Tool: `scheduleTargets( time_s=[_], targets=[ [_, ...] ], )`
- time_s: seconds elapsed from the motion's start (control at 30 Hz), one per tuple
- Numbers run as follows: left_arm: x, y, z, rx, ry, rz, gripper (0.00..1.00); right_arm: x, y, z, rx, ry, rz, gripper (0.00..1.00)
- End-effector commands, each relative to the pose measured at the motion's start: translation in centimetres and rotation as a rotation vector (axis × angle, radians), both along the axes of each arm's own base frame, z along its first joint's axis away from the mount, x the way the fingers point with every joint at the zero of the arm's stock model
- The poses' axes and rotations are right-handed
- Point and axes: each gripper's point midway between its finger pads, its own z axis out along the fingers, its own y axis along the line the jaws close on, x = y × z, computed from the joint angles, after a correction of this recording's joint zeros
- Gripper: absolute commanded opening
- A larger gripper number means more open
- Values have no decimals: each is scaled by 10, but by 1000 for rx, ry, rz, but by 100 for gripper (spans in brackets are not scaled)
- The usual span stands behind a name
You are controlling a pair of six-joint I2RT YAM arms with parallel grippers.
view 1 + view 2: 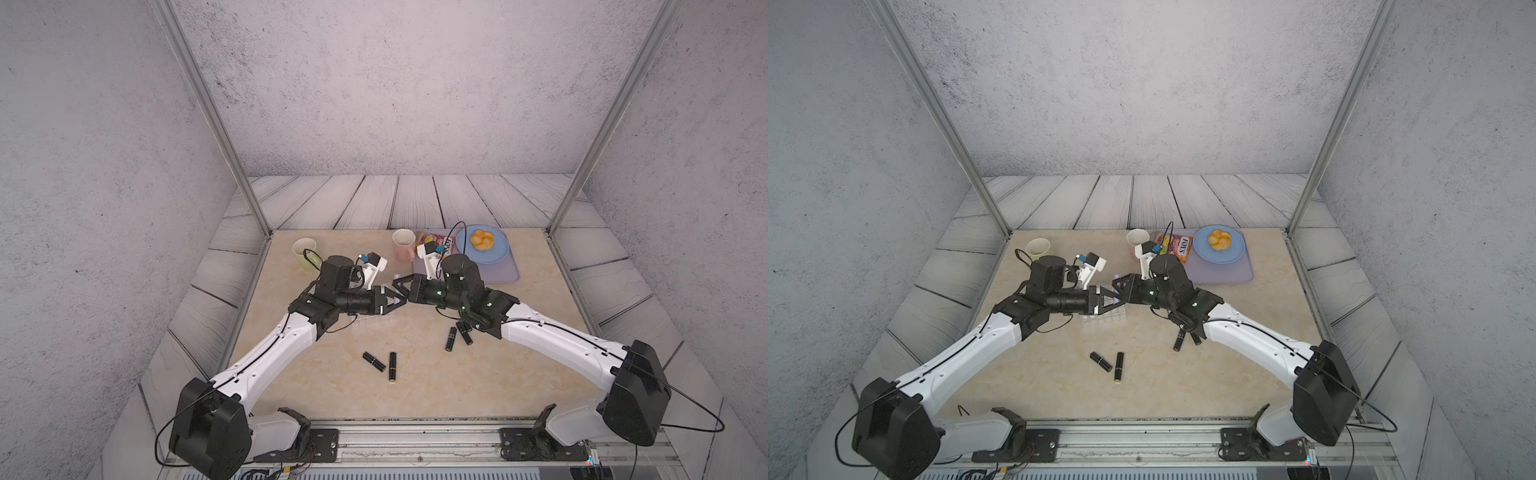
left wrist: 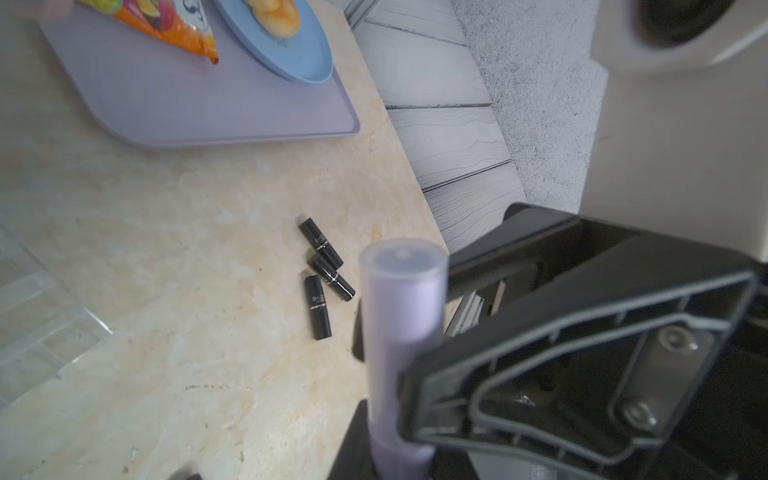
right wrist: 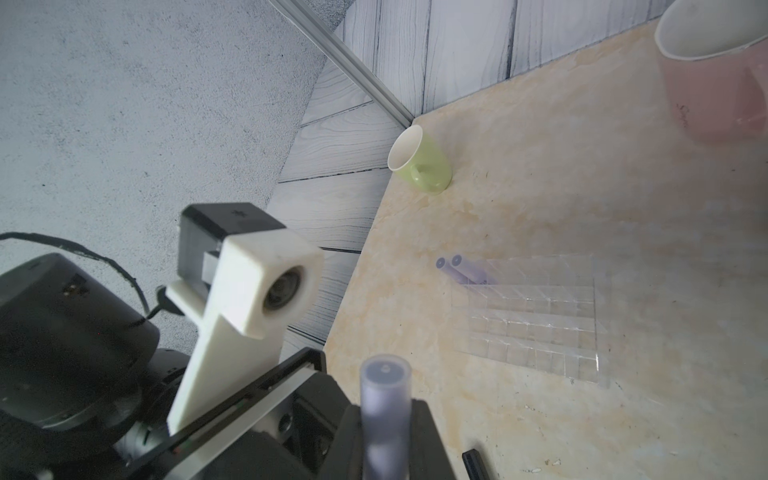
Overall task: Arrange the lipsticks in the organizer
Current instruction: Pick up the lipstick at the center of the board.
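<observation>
Far left, back of the desk: green mug, upright.

Left claw reaches in toward centre, jaws pinched narrow on a lilac lipstick. The tube is held in the air, off the desk.

The organizer sits flat on the desk, just in front of the left claw and partly under it. Two lilac lipsticks stand side by side in compartments at its corner nearest the green mug.

Front centre: two black lipsticks lie flat on the desk, near each other but not touching, outside the organizer.

Back centre: pink mug, upright.

Right claw comes in from the opposite side and meets the left claw tip to tip. Its jaws are also narrow and clamped on the same lilac lipstick, so both claws grip one tube.

Under the right forearm: three black lipsticks lie bunched close on the desk, well apart from the organizer.

Back right: lilac mat carrying a snack packet and a blue plate with a bun on it.
</observation>
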Motion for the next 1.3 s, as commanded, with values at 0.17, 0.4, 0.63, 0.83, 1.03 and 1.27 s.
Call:
scheduleTargets(
  time_s=[0.17, 0.4, 0.63, 0.83, 1.03, 1.27],
  targets=[
    [-1, 16, -2, 209, -202, -19, 0, 0, -6, 3, 57, 162, 16, 44],
    [-9, 15, -4, 246, -252, -49, 0, -4, -4, -5, 55, 236, 45, 37],
    [-14, 12, -1, 243, -265, -73, 0, -7, 6, -11, 56, 283, 95, 33],
    [-13, 14, -2, 266, -271, -57, 0, -6, 5, -15, 57, 300, 80, 12],
    [9, 45, -4, 414, -230, 139, 53, 26, -15, -8, 70, 233, -50, 5],
    [44, 158, -7, 558, -65, 630, 75, 95, -45, -4, -98, -40, -294, 3]
  ],
)
